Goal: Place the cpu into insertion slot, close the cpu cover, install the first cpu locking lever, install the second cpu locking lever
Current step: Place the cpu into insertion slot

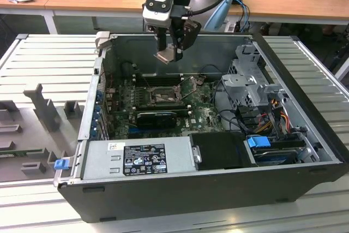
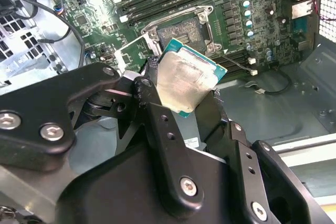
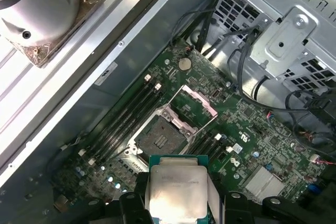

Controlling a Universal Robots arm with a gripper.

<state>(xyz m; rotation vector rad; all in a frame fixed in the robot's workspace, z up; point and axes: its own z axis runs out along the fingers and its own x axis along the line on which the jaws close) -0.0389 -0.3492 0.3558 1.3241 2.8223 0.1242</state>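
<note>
My gripper (image 1: 169,53) hangs above the open computer case, shut on the cpu (image 1: 167,56), a flat silver-topped square chip. In both wrist views the black fingers (image 2: 152,98) clamp the cpu (image 2: 184,80) by two opposite edges. The insertion slot (image 1: 162,96) lies below on the green board, bare and dark in the middle. The same insertion slot (image 3: 160,140) appears in the first wrist view, with the cpu (image 3: 176,190) held off to one side of it and above. The cpu cover (image 3: 193,106), a silver frame, stands swung open beside the slot. A thin lever (image 2: 237,62) sticks out near the insertion slot (image 2: 181,31).
Long black memory slots (image 1: 157,79) flank the socket. A black ribbed heatsink (image 1: 156,117) lies nearer the front. The metal drive cage (image 1: 248,83) and loose cables (image 1: 234,115) fill the exterior view's right, the power supply (image 1: 136,159) the front. Case walls (image 1: 98,96) ring the board.
</note>
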